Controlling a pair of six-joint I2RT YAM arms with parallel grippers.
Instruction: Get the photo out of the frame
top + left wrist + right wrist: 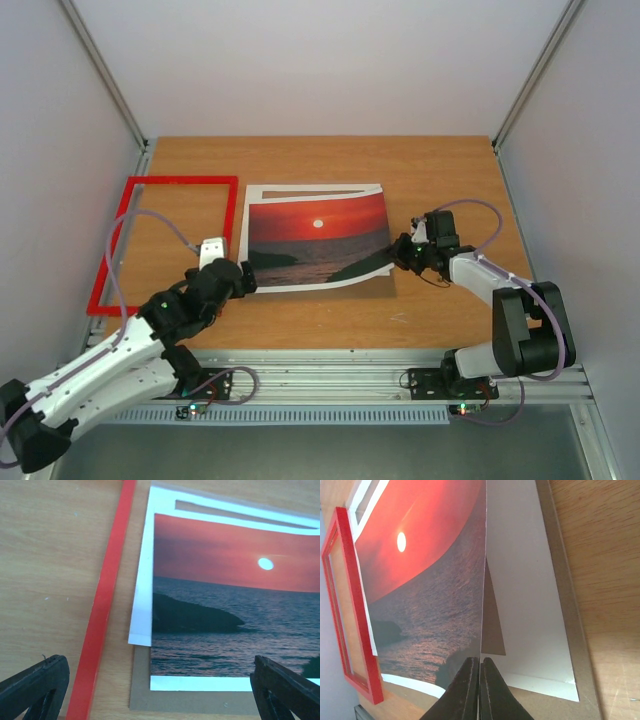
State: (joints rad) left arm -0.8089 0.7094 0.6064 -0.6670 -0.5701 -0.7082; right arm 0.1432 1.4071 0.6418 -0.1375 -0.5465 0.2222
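Wide apart, the left gripper holds nothing. It hovers well above the near left corner of the stack of sheets, its two fingers standing on either side of that corner without touching it.

Farthest left, the red frame lies flat on the wooden table. Bare wood shows through its opening, so it is empty, and its right bar runs just beside the stack.

In the middle lies the stack. The brown backing board is at the bottom and the white mat sheet lies skewed over it. The sunset photo is on top, turned a little out of line with both.

On the right, the right gripper is closed on the photo's right edge near its near corner. That edge is raised off the mat, with a wedge of shadow and board showing under it, while the photo's left part rests on the stack.

As I judge it, the main work is done, since the contents are out of the frame and the photo is the loose top sheet. What seems left is to lift or slide the print clear of the mat and board. The mat may drag along with it, and the free left gripper looks placed to hold the sheets down.
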